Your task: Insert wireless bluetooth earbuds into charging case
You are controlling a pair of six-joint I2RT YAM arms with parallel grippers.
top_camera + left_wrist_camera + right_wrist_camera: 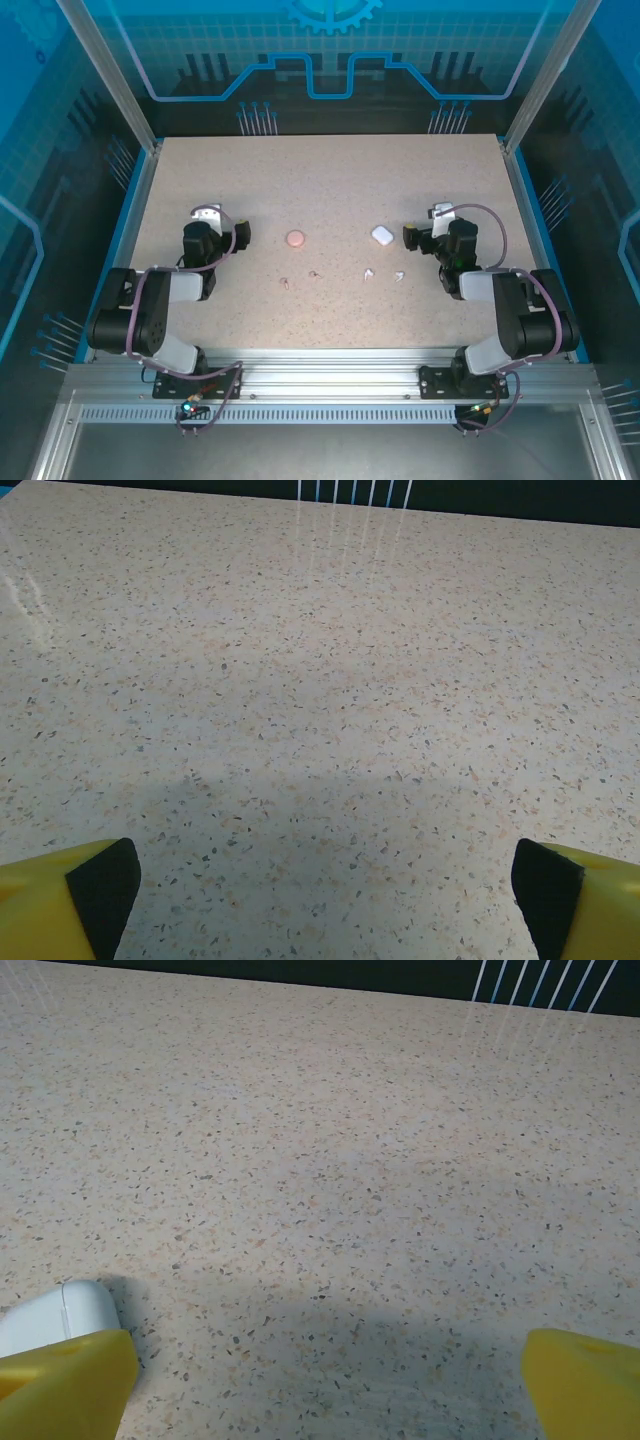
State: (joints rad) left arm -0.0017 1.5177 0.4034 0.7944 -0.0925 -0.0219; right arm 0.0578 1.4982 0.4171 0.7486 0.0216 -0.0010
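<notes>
The left gripper and right gripper hold their fingers apart, with the 4 earbuds on the tabletop, the pinkish pair at the left's 4 o'clock and the white pair at the right's 8 o'clock.

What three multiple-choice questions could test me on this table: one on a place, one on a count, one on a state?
1. Where does the white case lie? A) right of the pink case B) left of it C) on it
2. How many earbuds lie on the table? A) two B) four C) six
3. The left gripper is: A) open, empty B) shut on an earbud C) shut on a case
Answers: 1 A, the top view shows it to the right; 2 B, two pinkish, two white; 3 A, its fingers stand wide apart over bare table.
</notes>
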